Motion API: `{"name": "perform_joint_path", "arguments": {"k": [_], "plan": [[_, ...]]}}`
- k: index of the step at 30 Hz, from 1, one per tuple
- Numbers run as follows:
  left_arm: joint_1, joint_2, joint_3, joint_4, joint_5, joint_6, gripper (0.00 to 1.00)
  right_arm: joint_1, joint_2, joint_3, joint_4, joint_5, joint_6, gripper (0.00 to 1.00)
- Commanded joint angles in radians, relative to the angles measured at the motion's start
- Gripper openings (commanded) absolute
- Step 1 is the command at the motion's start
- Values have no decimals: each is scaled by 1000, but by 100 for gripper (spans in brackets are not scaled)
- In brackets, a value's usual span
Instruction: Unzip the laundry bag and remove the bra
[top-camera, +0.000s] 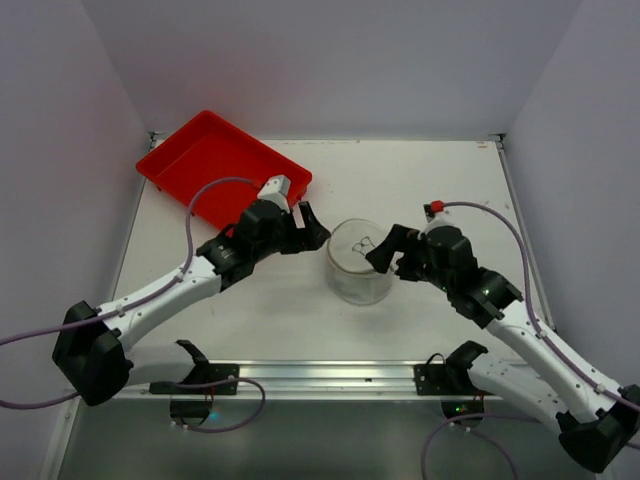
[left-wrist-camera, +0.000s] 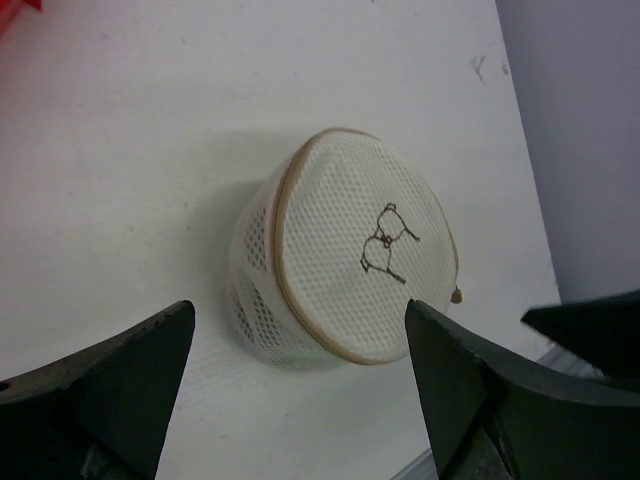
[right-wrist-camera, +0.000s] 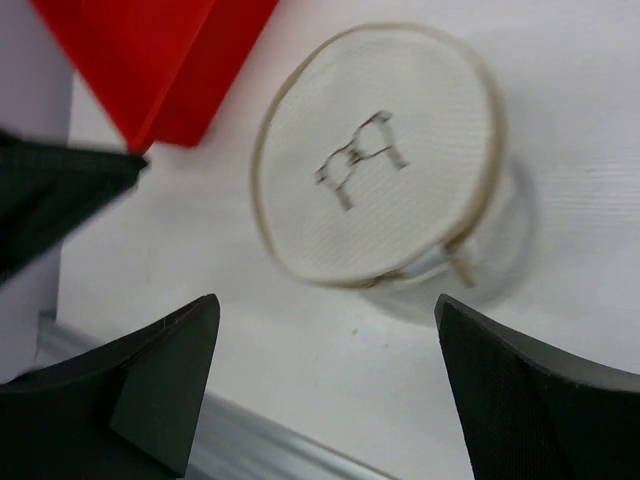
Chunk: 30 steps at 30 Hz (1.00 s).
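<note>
The bag (top-camera: 360, 262) sits in the middle of the worktop (top-camera: 300, 310), round face up. It looks zipped shut. The left tool (top-camera: 309, 227) is close by on its left and the right tool (top-camera: 388, 248) on its right. Both have their fingers wide apart and hold nothing. The bag looks light, soft and squashy, so it may slide or fold. The small zip tab (left-wrist-camera: 457, 295) at the rim looks best to grab.

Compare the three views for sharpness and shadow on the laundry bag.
Top external: laundry bag sharp, evenly lit. Left wrist: its mesh crisp, faint shadow beside it. Right wrist: bag and red tray blurred, the drawing smeared.
</note>
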Motion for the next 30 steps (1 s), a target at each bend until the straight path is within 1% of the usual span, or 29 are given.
{"name": "perform_joint_path", "arguments": {"k": [1, 2, 3, 5, 6, 7, 9, 12, 15, 16, 17, 18, 19, 20, 21, 22, 23, 24, 25, 27, 29, 30], "plan": [[-88, -29, -119, 79, -1, -222, 89, -166, -6, 20, -114, 74, -101, 90], [-135, -25, -129, 97, -23, -242, 89, -199, 3, 24, -112, 69, -122, 90], [-155, -19, -135, 123, -33, -279, 89, -254, 34, 36, -102, 63, -133, 89], [-186, 16, -149, 145, -41, -318, 89, -298, 72, 49, -83, 31, -153, 89], [-188, 27, -152, 192, -40, -345, 89, -333, 113, 56, -54, 13, -158, 88], [-191, 48, -159, 209, -38, -356, 88, -342, 134, 59, -34, -24, -163, 87], [-192, 69, -165, 250, -44, -377, 87, -359, 175, 64, 18, -43, -164, 86], [-192, 115, -159, 278, -55, -381, 81, -359, 256, 58, 62, -106, -141, 83], [-192, 156, -139, 281, -56, -364, 70, -359, 301, -11, 163, -153, -112, 76], [-192, 165, -130, 281, -58, -359, 62, -359, 307, -29, 184, -165, -104, 72], [-191, 179, -127, 281, -64, -356, 58, -359, 310, -46, 202, -179, -95, 64], [-191, 185, -124, 283, -67, -347, 52, -358, 310, -81, 233, -205, -91, 59], [-186, 196, -118, 281, -70, -341, 42, -359, 307, -98, 242, -216, -86, 54], [-181, 202, -113, 277, -67, -335, 38, -358, 301, -115, 251, -225, -78, 42], [-177, 208, -101, 266, -64, -312, 35, -355, 296, -149, 266, -242, -77, 34], [-174, 219, -92, 252, -58, -303, 28, -355, 289, -166, 268, -251, -74, 27], [-160, 224, -84, 238, -53, -292, 25, -352, 278, -180, 265, -259, -68, 20], [-154, 225, -74, 226, -47, -266, 22, -341, 248, -210, 265, -267, -64, 9], [-146, 228, -69, 223, -28, -249, 18, -333, 228, -227, 267, -276, -57, 6], [-117, 230, -58, 209, -7, -197, 15, -301, 165, -265, 265, -288, -28, 0], [-85, 233, -32, 195, 20, -154, 13, -275, 123, -286, 253, -296, 21, 0], [-73, 234, -21, 183, 32, -111, 13, -241, 102, -295, 250, -290, 43, 0]]}}
